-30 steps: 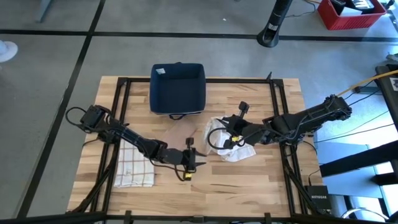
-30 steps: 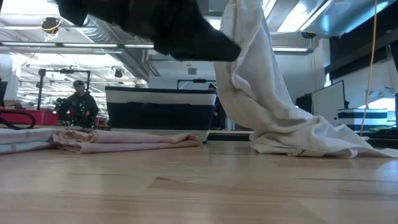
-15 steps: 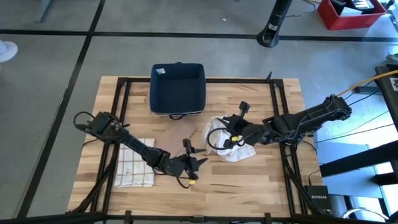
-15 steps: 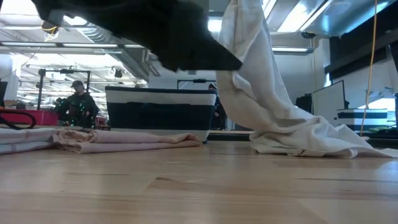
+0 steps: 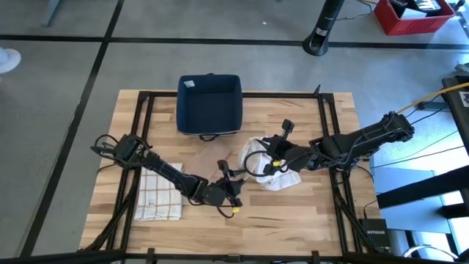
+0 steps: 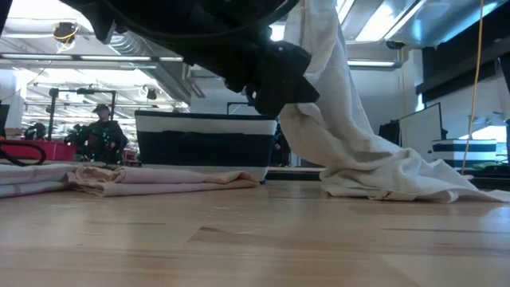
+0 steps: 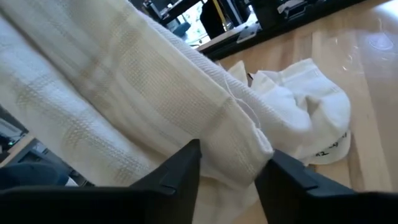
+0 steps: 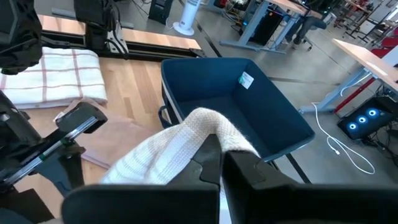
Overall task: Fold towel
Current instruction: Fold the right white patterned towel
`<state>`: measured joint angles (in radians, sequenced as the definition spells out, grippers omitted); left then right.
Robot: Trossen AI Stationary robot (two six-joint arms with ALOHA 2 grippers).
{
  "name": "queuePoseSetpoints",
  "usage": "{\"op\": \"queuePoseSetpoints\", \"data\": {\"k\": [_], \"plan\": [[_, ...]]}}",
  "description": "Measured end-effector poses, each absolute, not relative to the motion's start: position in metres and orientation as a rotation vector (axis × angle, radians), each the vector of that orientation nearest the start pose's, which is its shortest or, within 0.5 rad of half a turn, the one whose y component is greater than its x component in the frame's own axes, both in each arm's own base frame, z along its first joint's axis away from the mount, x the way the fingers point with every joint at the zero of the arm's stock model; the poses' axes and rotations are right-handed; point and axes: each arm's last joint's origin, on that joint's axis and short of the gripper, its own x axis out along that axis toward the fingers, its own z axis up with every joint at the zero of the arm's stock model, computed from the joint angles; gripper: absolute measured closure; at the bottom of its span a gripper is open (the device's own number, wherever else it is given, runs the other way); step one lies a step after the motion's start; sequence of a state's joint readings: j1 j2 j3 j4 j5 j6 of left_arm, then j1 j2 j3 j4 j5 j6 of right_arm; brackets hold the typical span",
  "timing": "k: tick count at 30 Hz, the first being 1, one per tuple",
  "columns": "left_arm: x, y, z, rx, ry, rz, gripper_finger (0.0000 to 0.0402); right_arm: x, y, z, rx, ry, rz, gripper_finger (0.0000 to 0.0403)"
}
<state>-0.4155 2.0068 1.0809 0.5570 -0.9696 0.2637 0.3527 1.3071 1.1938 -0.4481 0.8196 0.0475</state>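
Observation:
A white waffle-weave towel [image 5: 275, 170] is held up over the table's middle by my right gripper [image 5: 258, 163], which is shut on it. Its lower part [image 6: 398, 185] lies bunched on the wood. My left gripper [image 5: 234, 193] reaches in from the left, nearly level. Its two fingers [image 7: 186, 165] stand on either side of the towel's hanging hemmed edge [image 7: 245, 140], with a gap between them that the cloth fills. My right gripper pinches a bunched fold of the towel's upper part [image 8: 202, 124] between its shut fingers, which slant down from the table's right. The cloth drapes over the fingertips and hangs slack below them, its lower end on the table. My left gripper has the hem between its fingers, but I cannot tell whether they touch it.
A dark blue bin [image 5: 209, 105] stands at the table's far middle. A beige cloth [image 5: 210, 158] lies flat in front of it. A folded checked towel [image 5: 157, 196] lies at the near left. A person [image 6: 102, 131] stands in the room beyond.
My left gripper has moved toward the table's far edge and a little down, up to the hanging white towel, and its wrist has rolled. The towel's hanging edge now lies between its fingers.

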Motion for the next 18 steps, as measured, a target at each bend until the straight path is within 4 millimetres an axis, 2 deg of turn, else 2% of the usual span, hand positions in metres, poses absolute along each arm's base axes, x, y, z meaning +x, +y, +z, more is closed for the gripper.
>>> {"op": "queuePoseSetpoints", "data": {"k": [4, 6, 9, 13, 18], "plan": [[0.379, -0.145, 0.156, 0.48, 0.348, 0.503, 0.0357, 0.266, 0.076, 0.343, -0.235, 0.465, -0.455, 0.0395], [0.376, -0.148, 0.166, 0.451, 0.323, 0.494, 0.0389, 0.265, 0.075, 0.342, -0.218, 0.468, -0.46, 0.0393], [0.368, -0.149, 0.2, 0.393, 0.251, 0.484, 0.0392, 0.26, 0.074, 0.342, -0.198, 0.493, -0.471, 0.0369], [0.348, -0.144, 0.253, 0.342, 0.183, 0.382, 0.0398, 0.245, 0.068, 0.348, -0.158, 0.562, -0.502, 0.0308], [0.322, -0.112, 0.328, 0.167, 0.127, 0.251, 0.0399, 0.223, 0.061, 0.339, -0.129, 0.734, -0.534, 0.0245]]}}
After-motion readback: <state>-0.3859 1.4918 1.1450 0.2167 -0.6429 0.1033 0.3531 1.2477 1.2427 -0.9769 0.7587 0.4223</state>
